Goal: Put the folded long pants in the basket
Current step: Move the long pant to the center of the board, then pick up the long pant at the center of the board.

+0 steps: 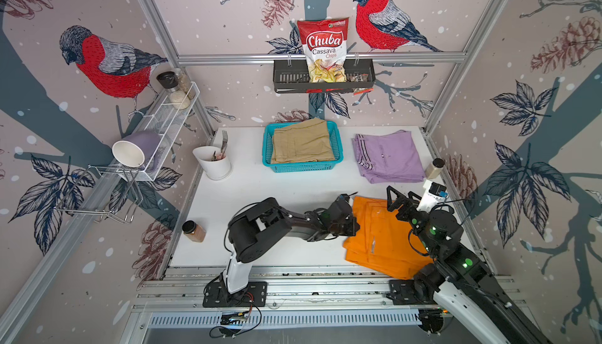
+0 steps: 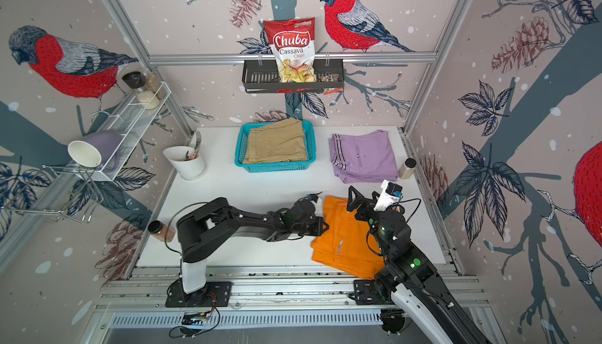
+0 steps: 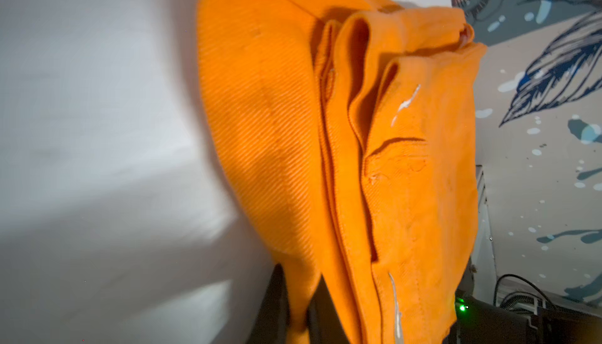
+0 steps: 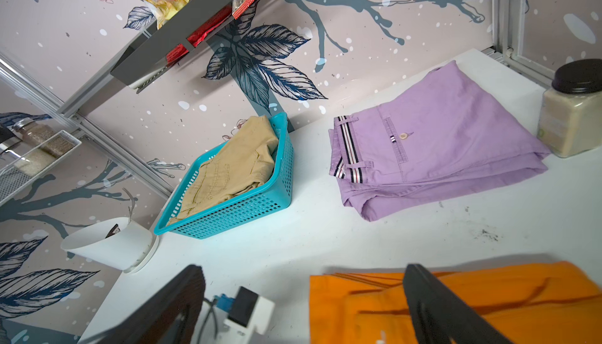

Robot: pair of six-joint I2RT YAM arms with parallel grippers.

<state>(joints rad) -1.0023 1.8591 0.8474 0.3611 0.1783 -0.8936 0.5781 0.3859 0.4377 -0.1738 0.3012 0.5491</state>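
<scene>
Bright orange pants [image 1: 381, 238], flat-folded ribbed cloth, lay at the lower right of both top views on the white tabletop [image 1: 277, 202], well apart from the rectangular teal perforated plastic basket [image 1: 337, 145] at upper centre. That basket held khaki tan folded pants [image 1: 303, 143]. Lilac folded pants with a striped waistband [image 1: 387, 158] lay on the table to its right.

The black left gripper [image 3: 299, 282] pinched the left edge of the orange pants between fingers pressed together. The black right gripper [image 4: 304, 269] hung above the garment's far edge, fingers spread wide around nothing.

The garment looked light, soft and limp. Loose layers gaped in the left wrist view, so lifting by one edge would likely let them slide and the fold sag open. A hold through every layer at the thick folded edge, with the second gripper on the opposite side, seemed safest.

Whether the pinch caught all layers or perhaps only the lower ones could not be told, as the fingers were dark, blurred and cut off at the frame's bottom. The right arm hid the garment's lower right corner in both top views. Anything beneath the khaki pants was hidden.
</scene>
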